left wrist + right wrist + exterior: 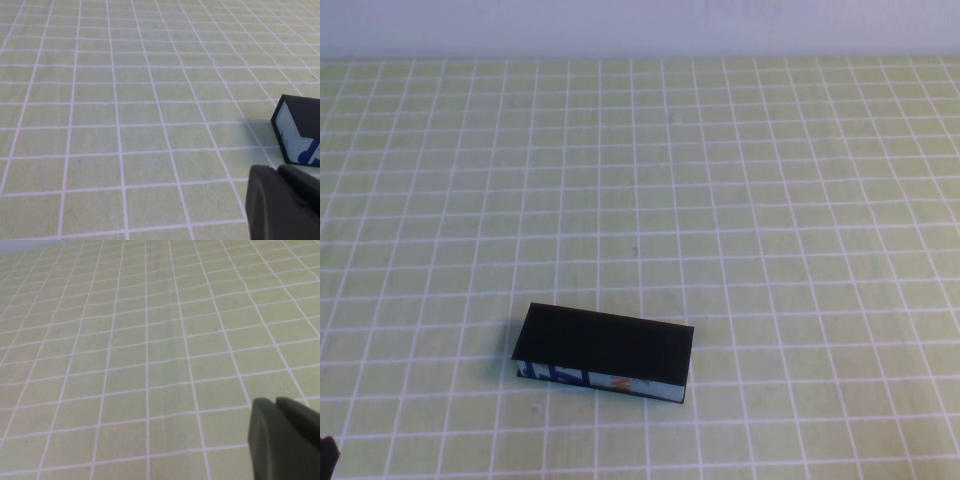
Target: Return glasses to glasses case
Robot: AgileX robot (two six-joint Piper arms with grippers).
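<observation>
Black on top and printed blue, white and orange along its near side, the glasses case (604,352) lies closed on the green-checked tabletop (740,180), in the lower centre-left of the high view. Its long axis runs nearly left to right across that frame, the right end a little lower than the left. The glasses themselves show in no view; whether they are inside the shut case or out of frame cannot be told.

Neither arm reaches into the open part of the high view. Only a dark sliver at the bottom left corner hints at the left arm. The left gripper (282,202) shows in its wrist view as a dark mass at the lower right of that frame, fingers pressed together, and one end of the case sits just beyond it, close but apart. The right gripper (285,437) likewise sits at the lower right of its own wrist view, fingers closed on nothing, with only bare grid cloth ahead.

Judging from this, the left arm is the nearer one, and any move towards the case would meet its short end first.

The high view gives the case's whole length and shut lid; the left wrist view alone shows its pale end face and how near the left fingers are.
</observation>
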